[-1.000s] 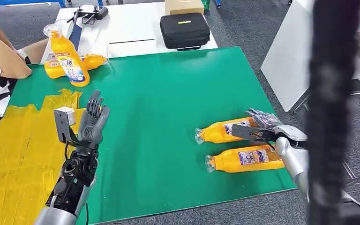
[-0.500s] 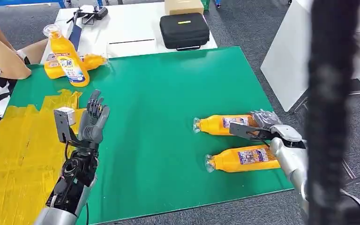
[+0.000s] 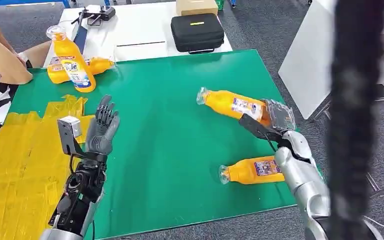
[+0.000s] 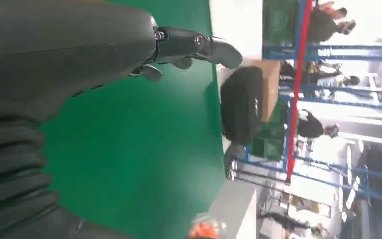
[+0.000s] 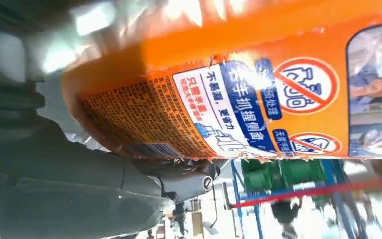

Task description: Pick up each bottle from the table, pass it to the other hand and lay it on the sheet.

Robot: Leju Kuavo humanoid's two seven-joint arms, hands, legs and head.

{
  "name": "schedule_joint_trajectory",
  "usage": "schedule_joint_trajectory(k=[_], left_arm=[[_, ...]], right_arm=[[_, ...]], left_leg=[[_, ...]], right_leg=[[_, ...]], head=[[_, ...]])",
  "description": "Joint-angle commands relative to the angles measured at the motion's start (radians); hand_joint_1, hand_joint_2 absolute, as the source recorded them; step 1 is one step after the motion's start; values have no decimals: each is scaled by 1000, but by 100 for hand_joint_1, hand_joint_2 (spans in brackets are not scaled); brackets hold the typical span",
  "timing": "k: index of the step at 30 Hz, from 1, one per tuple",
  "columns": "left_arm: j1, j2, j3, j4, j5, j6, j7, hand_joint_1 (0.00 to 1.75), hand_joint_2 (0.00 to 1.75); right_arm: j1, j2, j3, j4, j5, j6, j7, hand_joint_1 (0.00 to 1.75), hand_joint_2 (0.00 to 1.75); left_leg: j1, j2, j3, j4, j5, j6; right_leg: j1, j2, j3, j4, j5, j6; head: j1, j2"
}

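Orange bottle (image 3: 232, 104) is gripped at its base by the right hand (image 3: 275, 125) and held tilted above the green table (image 3: 180, 140). A second bottle (image 3: 252, 171) lies just beside that arm. The left hand (image 3: 102, 127) is raised with fingers spread, holding nothing, beside the yellow sheet (image 3: 20, 160). Two more bottles (image 3: 75, 62) and a person's arm (image 3: 2, 60) are seen at the far-left corner, a black case (image 3: 196, 32) beyond.

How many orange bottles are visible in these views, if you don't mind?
4: one held by the right hand above the table, one lying near it, one upright at the far left, one lying behind that.
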Motion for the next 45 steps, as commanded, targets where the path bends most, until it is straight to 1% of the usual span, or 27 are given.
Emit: schedule_joint_trajectory(k=[1,3,4,5,6,7,8,9,12,13,15,19,20,22,25,26,27,28,30,31,32,35,37,38,39,41,45], left_arm=[[9,6,-85,-82,21,-71,27,0,175],[10,11,-113,-107,38,-118,42,0,175],[10,11,-113,-107,38,-118,42,0,175],[4,20,-140,-130,37,-137,49,0,175],[-2,25,-155,-142,40,-146,55,0,175],[-8,25,-163,-147,47,-154,66,0,175],[-13,28,-170,-149,55,-166,73,0,175],[-26,34,-184,-148,75,-192,86,0,175],[-54,36,-210,-144,90,-199,92,0,175],[-57,35,-212,-144,90,-199,94,0,175],[-63,39,-226,-143,91,-197,93,0,175],[-62,40,-230,-145,92,-196,94,0,175],[-66,44,-238,-142,93,-195,96,0,175],[-70,41,-241,-139,93,-194,96,0,175],[-70,39,-250,-128,89,-186,99,0,175],[-71,39,-249,-122,85,-175,99,0,175],[-75,37,-248,-112,83,-166,100,0,175],[-78,36,-246,-104,69,-143,95,0,175],[-81,37,-247,-98,18,-87,76,0,175],[-81,35,-248,-97,17,-86,76,0,175],[-82,37,-252,-100,-13,-60,68,0,175],[-72,30,-275,-128,-146,52,48,0,175],[-67,26,-288,-138,-246,133,37,0,175],[-65,23,-292,-143,-288,169,34,0,175],[-61,21,-297,-151,-384,254,21,0,175],[-52,16,-300,-170,-474,332,26,0,175],[-36,13,-300,-186,-498,355,25,0,175]], right_arm=[[75,126,-95,-108,-94,-58,-78,175,175],[88,153,-93,-127,-147,-53,-114,175,175],[88,153,-93,-127,-147,-53,-114,175,175],[90,172,-89,-144,-232,-2,-166,175,175],[86,173,-69,-146,-269,45,-180,175,175],[83,181,-62,-150,-299,75,-189,175,175],[81,184,-58,-153,-328,105,-203,175,175],[79,193,-48,-161,-394,179,-241,175,175],[82,216,-9,-181,-472,259,-274,175,175],[83,218,-6,-182,-474,259,-274,175,175],[87,225,11,-194,-523,300,-286,175,175],[87,225,20,-196,-526,303,-285,175,175],[87,227,23,-198,-577,345,-300,175,175],[83,239,35,-200,-599,384,-310,175,175],[65,261,83,-196,-595,397,-309,175,175],[59,262,106,-194,-596,403,-305,175,175],[60,264,123,-201,-593,405,-298,175,175],[67,270,145,-211,-589,407,-293,175,175],[78,278,170,-226,-582,406,-282,175,175],[82,287,177,-228,-578,400,-275,175,175],[85,285,186,-237,-577,400,-272,175,175],[82,291,206,-249,-586,405,-264,175,175],[84,294,223,-261,-585,405,-264,175,175],[87,295,234,-270,-585,407,-262,175,175],[90,293,249,-280,-585,410,-259,175,175],[90,297,268,-287,-586,408,-250,175,175],[86,302,279,-282,-586,401,-245,175,175]], left_leg=[[2,3,8,1,-4,-4],[1,2,4,0,-2,-3],[2,3,7,1,-4,-4],[2,3,5,1,-3,-4],[1,3,5,0,-3,-3],[3,6,11,4,-8,-7],[2,4,6,2,-4,-4],[2,4,8,3,-6,-5],[1,2,3,1,-2,-3],[2,4,7,2,-4,-5],[1,2,4,1,-2,-3],[1,2,4,0,-2,-3],[2,3,5,1,-3,-4],[1,2,4,0,-1,-2],[1,4,8,2,-5,-5],[1,4,6,1,-3,-4],[2,6,9,2,-5,-5],[1,4,5,0,-3,-3],[3,8,14,5,-9,-9],[1,3,4,1,-2,-4],[2,3,6,1,-3,-4],[2,4,6,1,-3,-4],[3,4,10,3,-6,-6],[2,3,9,2,-5,-5],[2,2,5,1,-3,-3],[1,3,6,0,-3,-3],[1,2,6,0,-3,-3]], right_leg=[[2,1,8,0,-3,-1],[1,1,4,-1,-1,-1],[2,0,7,0,-3,-1],[2,1,5,0,-2,-1],[2,1,5,0,-2,-1],[3,2,11,2,-6,-2],[2,2,6,1,-3,-1],[2,2,7,3,-4,-2],[1,1,3,0,-1,-1],[2,1,6,2,-3,-2],[1,1,4,0,-2,-1],[1,0,4,0,-1,-1],[2,1,5,0,-2,-1],[1,0,3,-1,-1,-1],[2,2,7,1,-4,-1],[1,2,5,1,-2,-1],[2,3,8,2,-4,-2],[1,2,4,0,-2,-1],[4,3,13,4,-7,-3],[1,1,3,0,-1,-1],[2,1,6,0,-2,-1],[2,1,6,0,-2,-1],[3,1,10,2,-5,-2],[3,0,9,1,-5,-1],[2,0,5,0,-2,-1],[1,1,5,0,-2,-1],[1,0,6,0,-3,-1]], head=[[0,0],[0,0],[0,0],[0,0],[0,0],[0,0],[0,0],[0,0],[0,0],[0,0],[0,0],[0,0],[0,0],[0,0],[0,0],[0,0],[0,0],[0,0],[0,0],[0,0],[0,0],[0,0],[0,0],[0,0],[0,0],[0,0],[0,0]])
